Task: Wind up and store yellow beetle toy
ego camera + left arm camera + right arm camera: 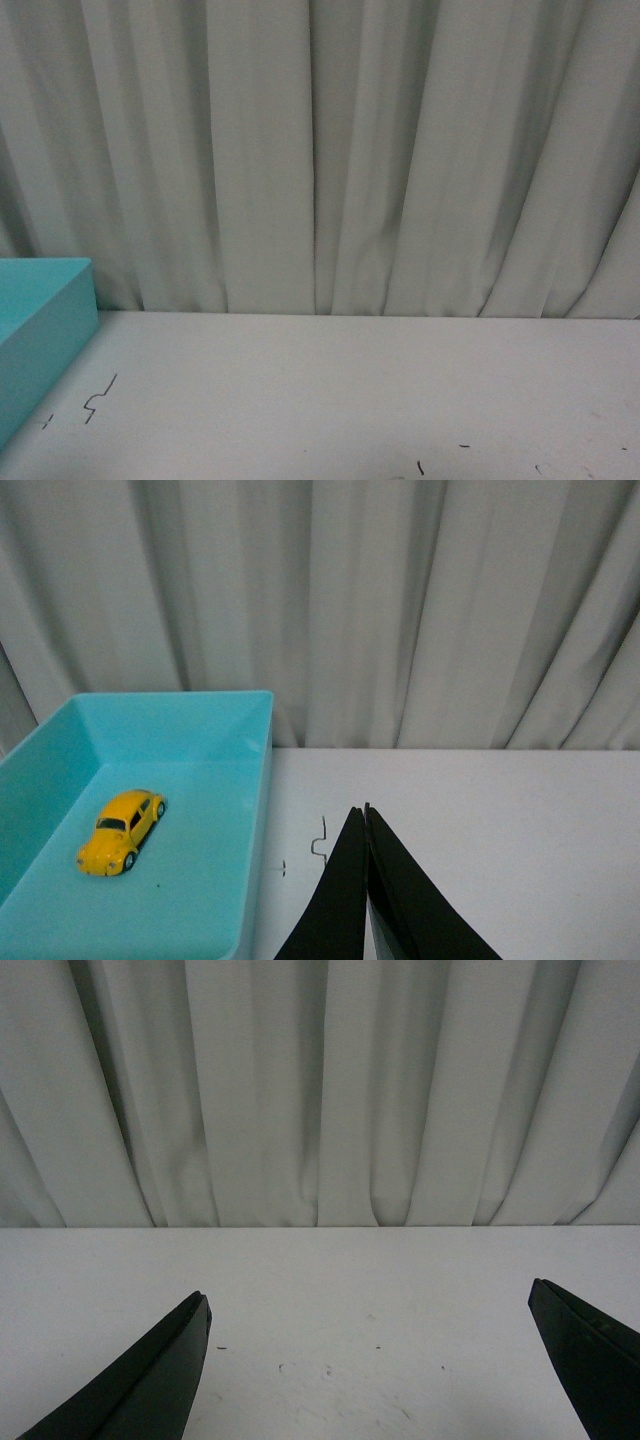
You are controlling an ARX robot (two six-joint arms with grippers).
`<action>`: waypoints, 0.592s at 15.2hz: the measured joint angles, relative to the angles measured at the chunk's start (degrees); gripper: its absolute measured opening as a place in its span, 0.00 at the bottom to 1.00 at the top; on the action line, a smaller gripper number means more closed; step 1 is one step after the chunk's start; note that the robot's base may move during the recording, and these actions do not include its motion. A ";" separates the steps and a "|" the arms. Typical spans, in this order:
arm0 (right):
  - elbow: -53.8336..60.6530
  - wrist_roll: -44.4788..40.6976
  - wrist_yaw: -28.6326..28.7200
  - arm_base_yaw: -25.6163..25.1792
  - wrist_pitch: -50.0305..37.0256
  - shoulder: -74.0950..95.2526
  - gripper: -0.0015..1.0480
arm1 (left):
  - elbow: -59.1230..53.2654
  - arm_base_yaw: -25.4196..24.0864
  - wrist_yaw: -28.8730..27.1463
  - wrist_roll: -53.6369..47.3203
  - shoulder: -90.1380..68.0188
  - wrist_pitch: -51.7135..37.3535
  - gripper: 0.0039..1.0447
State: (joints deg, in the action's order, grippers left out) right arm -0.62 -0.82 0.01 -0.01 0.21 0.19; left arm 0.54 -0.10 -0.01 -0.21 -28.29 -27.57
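Note:
The yellow beetle toy rests on its wheels inside the turquoise tray, seen in the left wrist view. My left gripper is shut with nothing in it, above the white table beside the tray, apart from the toy. In the right wrist view my right gripper stands wide open over bare table, with nothing between its fingers. The front view shows only a corner of the tray; the toy and both grippers are out of that view.
A grey-white curtain hangs along the table's far edge. Black pen marks lie on the white table next to the tray, with more small marks near the front.

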 joint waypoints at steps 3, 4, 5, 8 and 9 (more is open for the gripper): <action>0.00 0.00 -0.02 0.00 0.00 0.00 0.94 | 0.00 0.02 -0.02 0.00 6.75 6.34 0.01; 0.00 0.00 -0.02 0.00 0.00 0.00 0.94 | 0.00 0.02 -0.02 0.02 8.24 7.67 0.01; 0.00 0.00 0.00 0.00 0.00 0.02 0.94 | 0.00 0.00 0.00 0.00 9.88 9.07 0.01; 0.00 0.00 -0.02 0.00 0.00 0.00 0.94 | 0.00 0.02 -0.02 0.00 13.75 13.05 0.01; 0.00 0.00 0.00 0.00 0.00 0.00 0.94 | 0.00 0.00 -0.02 0.02 15.08 14.27 0.01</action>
State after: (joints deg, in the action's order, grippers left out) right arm -0.62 -0.82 0.01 -0.01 0.21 0.19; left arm 0.54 -0.10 -0.03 -0.19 -13.21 -13.30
